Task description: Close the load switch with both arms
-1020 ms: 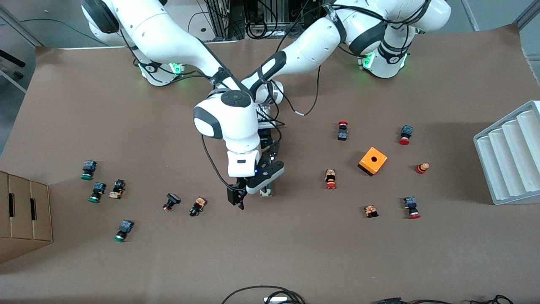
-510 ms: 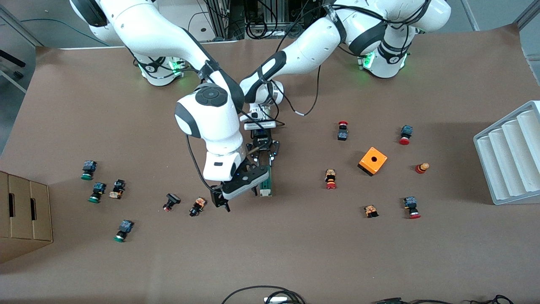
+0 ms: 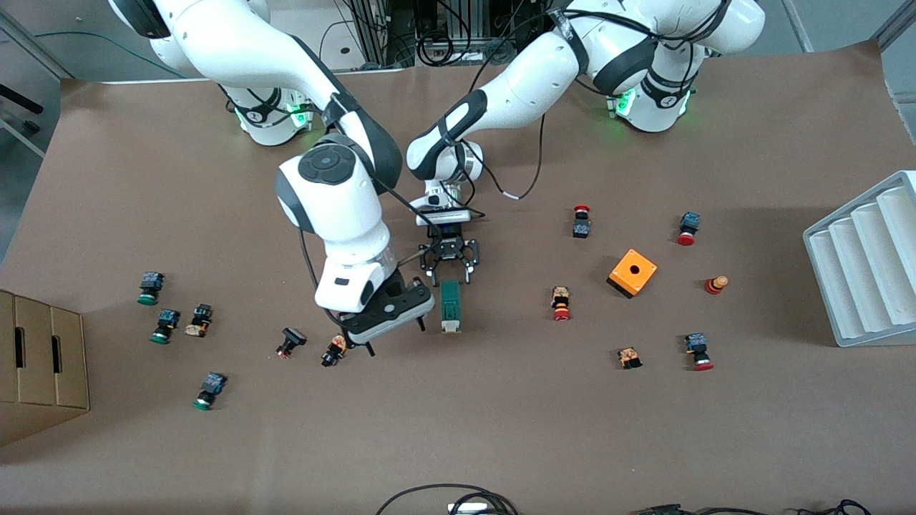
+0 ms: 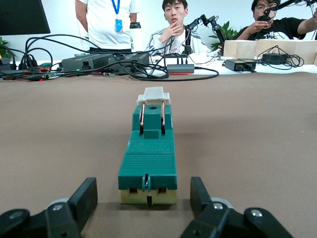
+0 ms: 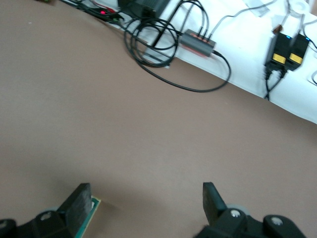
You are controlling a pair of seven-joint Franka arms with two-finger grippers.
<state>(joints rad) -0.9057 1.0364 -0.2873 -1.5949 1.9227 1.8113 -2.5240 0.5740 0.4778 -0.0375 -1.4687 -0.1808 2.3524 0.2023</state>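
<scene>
The load switch [image 3: 450,306] lies flat on the brown table, a dark-green block whose white lever piece [image 3: 450,327] is at the end nearer to the front camera. My left gripper [image 3: 449,262] is open just off its other end, its fingers apart from the block. In the left wrist view the load switch [image 4: 148,153] lies lengthwise ahead of the left gripper [image 4: 142,187], with the white lever piece [image 4: 153,95] flat at its end. My right gripper [image 3: 393,337] hangs open beside the switch, toward the right arm's end. A green edge of the switch [image 5: 93,210] shows by one finger of the right gripper [image 5: 146,196].
A small push button [image 3: 335,349] and a black one [image 3: 291,340] lie close under the right gripper. An orange box [image 3: 632,272] and more push buttons sit toward the left arm's end. A grey ridged tray [image 3: 862,261] and a cardboard box [image 3: 39,365] stand at the table's ends.
The left gripper has opened just off the switch's end. The right arm has swung away from the switch toward its own end of the table, uncovering the switch.
</scene>
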